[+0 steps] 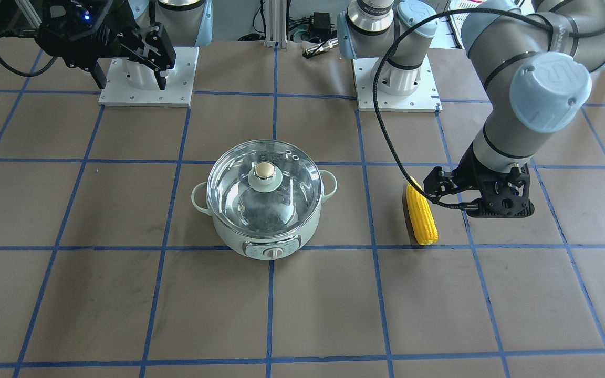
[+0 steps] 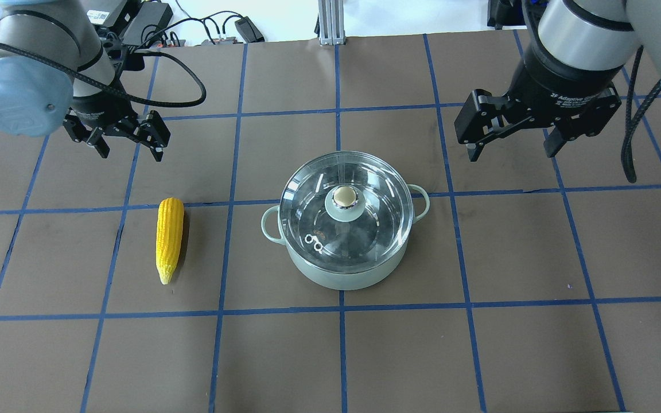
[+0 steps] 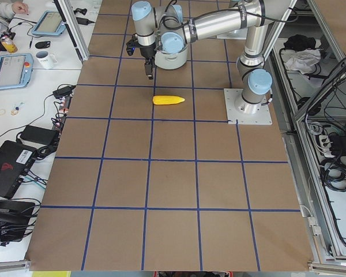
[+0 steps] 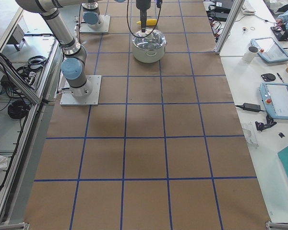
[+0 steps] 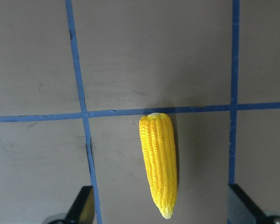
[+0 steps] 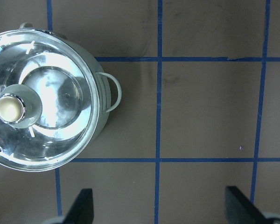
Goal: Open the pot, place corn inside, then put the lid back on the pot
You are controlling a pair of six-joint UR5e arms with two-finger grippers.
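The mint-green pot (image 2: pixel 359 276) stands mid-table with the glass lid (image 2: pixel 365 229) on it. The lid's knob (image 2: pixel 345 198) is free. The yellow corn (image 2: pixel 170 238) lies flat on the table to the pot's left, tip toward the robot. My left gripper (image 2: pixel 129 150) is open and empty, above the table just beyond the corn's blunt end. The left wrist view shows the corn (image 5: pixel 159 163) between and ahead of the fingertips (image 5: pixel 84 207). My right gripper (image 2: pixel 511 152) is open and empty, high and beyond the pot's right side. The right wrist view shows the lid (image 6: pixel 60 70) at the left.
The table (image 2: pixel 537 344) is covered in brown paper with a blue tape grid. The arm bases stand on white plates (image 1: pixel 147 97) at the robot's edge. Cables and an aluminium post (image 2: pixel 330 23) lie beyond the far edge.
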